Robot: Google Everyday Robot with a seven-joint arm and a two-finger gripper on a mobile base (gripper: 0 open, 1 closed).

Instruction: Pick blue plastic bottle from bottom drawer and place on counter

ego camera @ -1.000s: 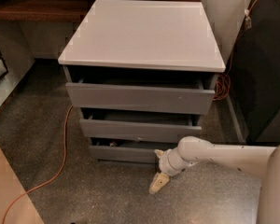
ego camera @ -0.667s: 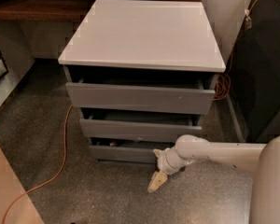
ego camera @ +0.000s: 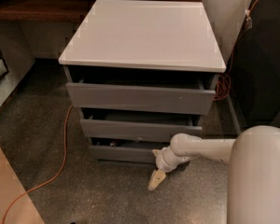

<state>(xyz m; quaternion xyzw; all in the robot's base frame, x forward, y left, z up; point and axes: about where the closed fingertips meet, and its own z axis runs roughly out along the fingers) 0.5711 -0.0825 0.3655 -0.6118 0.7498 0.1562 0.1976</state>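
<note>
Standing slightly pulled out at the lower middle of the frame, the bottom drawer [ego camera: 123, 153] shows only a dark slit; the blue plastic bottle cannot be made out. Just before its front the gripper [ego camera: 157, 179] points down at the floor [ego camera: 107, 195], spread wide open.

No text, label, brand, number or sign can be read anywhere in the camera view. The white robot arm's cream-tipped gripper [ego camera: 157, 179] bears no legible marking either; it hangs low over the dark speckled floor [ego camera: 84, 190], just in front of the right part of the lowest grey flat-fronted drawer [ego camera: 123, 152], pointing down and to the left.
</note>
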